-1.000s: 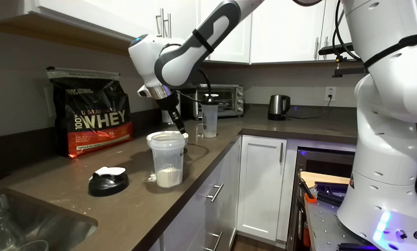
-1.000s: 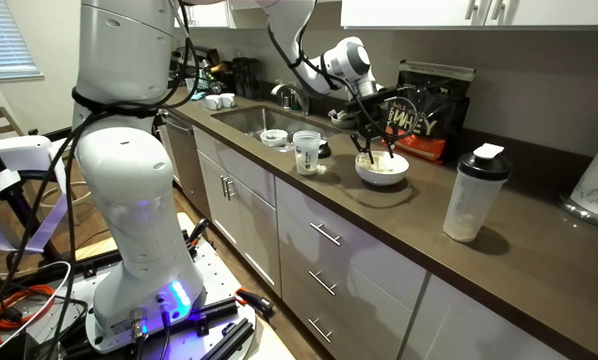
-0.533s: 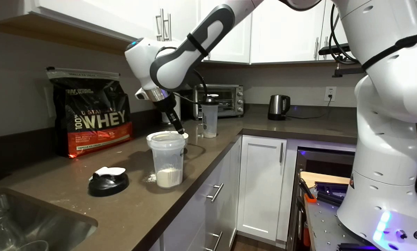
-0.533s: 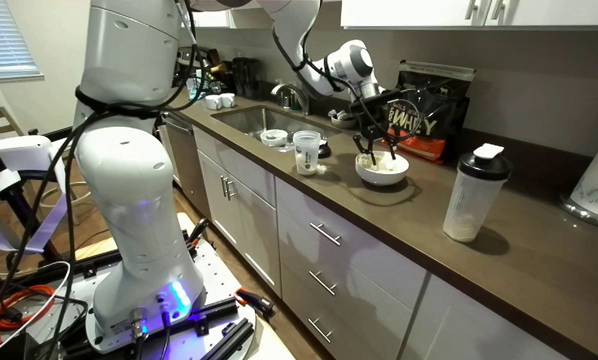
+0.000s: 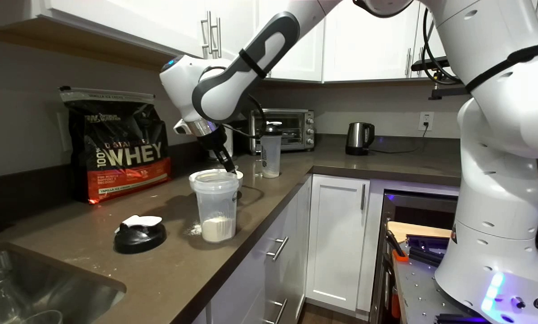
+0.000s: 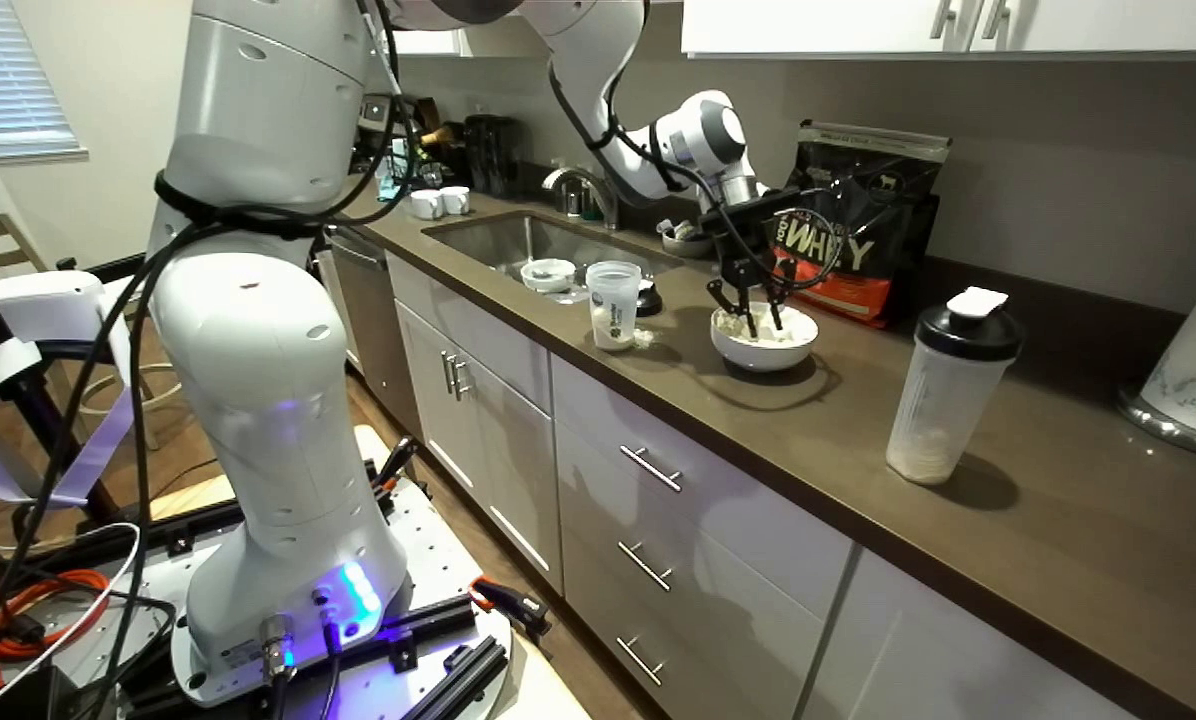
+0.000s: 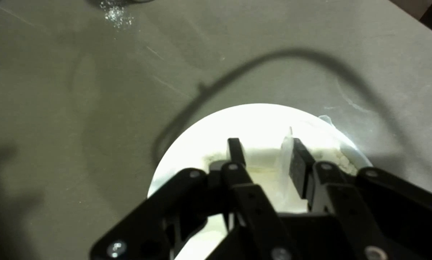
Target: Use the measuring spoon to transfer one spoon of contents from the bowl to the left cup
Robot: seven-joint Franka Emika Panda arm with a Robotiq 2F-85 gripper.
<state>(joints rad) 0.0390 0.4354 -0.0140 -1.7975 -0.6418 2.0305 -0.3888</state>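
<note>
The Robotiq gripper (image 7: 266, 148) points down into the mouth of the white bowl (image 6: 763, 356), its fingers partway apart. In the wrist view a thin, whitish piece of the measuring spoon (image 7: 286, 155) shows above the bowl's inside, between the fingers: right beside one, with a gap to the other. Whether it touches the nearer finger I cannot tell. White powder (image 6: 730, 325) lies in the bowl.

Near the bowl, on its sink side, an uncapped clear shaker cup (image 6: 613, 300) stands upright, a layer of cream powder (image 5: 218, 229) at its bottom. Farther from the bowl that way come a black shaker lid (image 5: 140, 237) and the steel sink (image 5: 78, 294). On the bowl's wall side stands a vanilla whey bag (image 5: 118, 148). On the side away from the sink, apart from the bowl, is a lidded shaker bottle (image 6: 950, 400).
</note>
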